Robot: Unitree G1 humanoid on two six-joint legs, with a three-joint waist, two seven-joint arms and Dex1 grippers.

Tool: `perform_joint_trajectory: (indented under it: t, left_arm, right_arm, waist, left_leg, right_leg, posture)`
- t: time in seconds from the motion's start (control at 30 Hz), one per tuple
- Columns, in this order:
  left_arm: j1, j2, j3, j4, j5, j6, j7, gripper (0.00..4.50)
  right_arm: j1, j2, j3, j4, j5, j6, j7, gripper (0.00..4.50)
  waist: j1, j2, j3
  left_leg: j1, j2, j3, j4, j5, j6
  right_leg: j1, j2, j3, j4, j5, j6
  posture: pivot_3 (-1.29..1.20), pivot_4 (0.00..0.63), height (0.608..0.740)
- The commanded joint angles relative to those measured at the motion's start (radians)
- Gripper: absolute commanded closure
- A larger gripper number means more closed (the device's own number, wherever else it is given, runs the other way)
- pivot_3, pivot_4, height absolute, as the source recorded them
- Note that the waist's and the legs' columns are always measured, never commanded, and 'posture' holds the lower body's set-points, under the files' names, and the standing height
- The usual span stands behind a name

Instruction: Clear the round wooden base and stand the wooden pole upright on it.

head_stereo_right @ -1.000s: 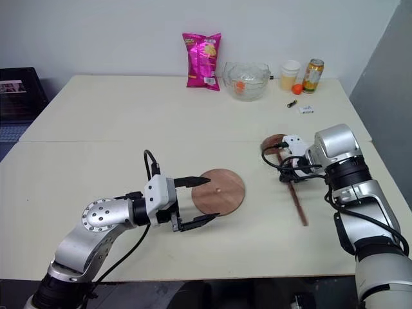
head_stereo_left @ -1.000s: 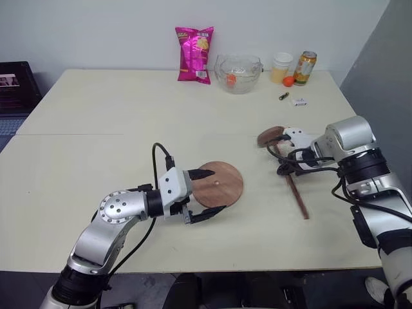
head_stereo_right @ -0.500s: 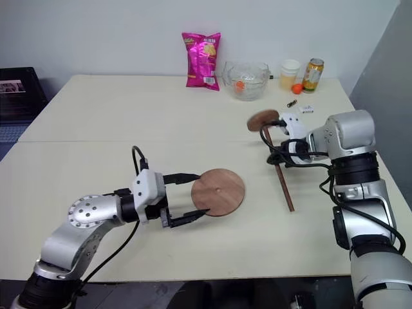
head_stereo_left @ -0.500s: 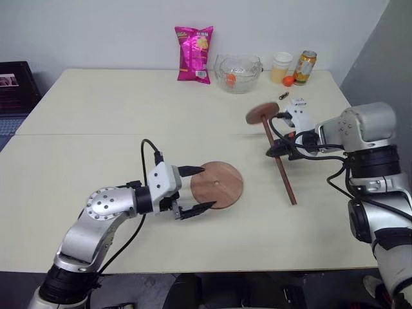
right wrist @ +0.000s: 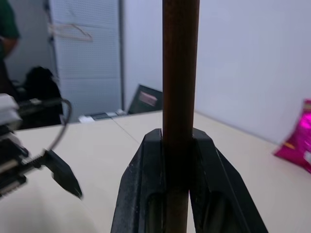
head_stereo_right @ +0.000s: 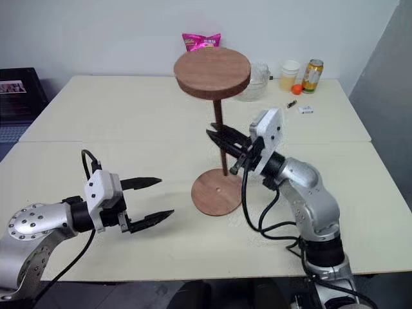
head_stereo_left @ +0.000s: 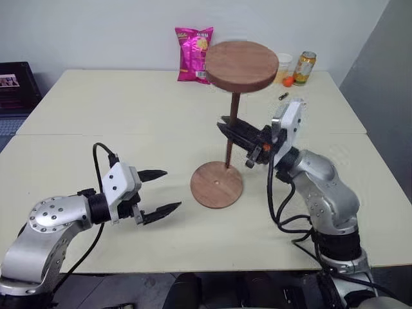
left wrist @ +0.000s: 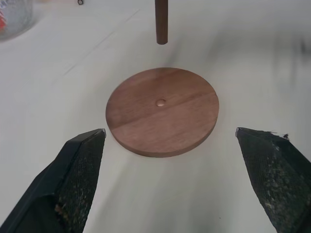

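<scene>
Looking down, we see the pale table (head_stereo_left: 77,103) carrying the round wooden base (head_stereo_left: 217,185), which lies flat near the middle. Our right hand (head_stereo_left: 226,129) is pinching the wooden pole (head_stereo_left: 232,122), holding it upright, disc end up, with its lower tip hanging just above the base. Our left hand (head_stereo_left: 168,190) hovers beside the base, fingers spread and holding nothing.

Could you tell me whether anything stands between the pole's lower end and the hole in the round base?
Nothing visible does. The right gripper holds the wooden pole upright, disc end up, its free end hanging above the bare round wooden base. The open left gripper sits off to the side.
</scene>
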Motion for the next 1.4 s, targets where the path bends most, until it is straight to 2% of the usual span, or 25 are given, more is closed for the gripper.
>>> perform_joint_trajectory:
  t: [0.03, 0.33, 1.4]
  left_arm:
    - [0.006, 0.037, 0.022, -0.014, -0.007, 0.0, -0.021, 0.0]
    - [-0.021, 0.06, -0.024, -0.004, 0.004, 0.017, -0.03, 0.0]
    - [-0.019, 0.049, -0.045, 0.014, 0.009, -0.003, -0.044, 0.0]
  right_arm:
    - [0.008, 0.024, 0.048, 0.062, -0.034, -0.131, 0.031, 4.24]
    - [-0.016, 0.022, 0.07, 0.216, -0.061, -0.22, 0.063, 4.24]
    - [0.006, 0.002, 0.107, 0.327, -0.113, -0.324, 0.109, 4.24]
  waist:
    - [0.0, 0.0, 0.0]
    - [0.002, 0.0, 0.0]
    - [0.003, 0.0, 0.0]
  left_leg:
    - [0.0, 0.0, 0.0, 0.0, 0.0, 0.0]
    - [0.0, 0.0, 0.0, 0.0, 0.0, 0.0]
    - [0.0, 0.0, 0.0, 0.0, 0.0, 0.0]
  right_leg:
    - [0.0, 0.0, 0.0, 0.0, 0.0, 0.0]
    - [0.0, 0.0, 0.0, 0.0, 0.0, 0.0]
    - [0.0, 0.0, 0.0, 0.0, 0.0, 0.0]
  posture:
    - [0.0, 0.15, 0.74]
    - [0.0, 0.15, 0.74]
    - [0.0, 0.15, 0.74]
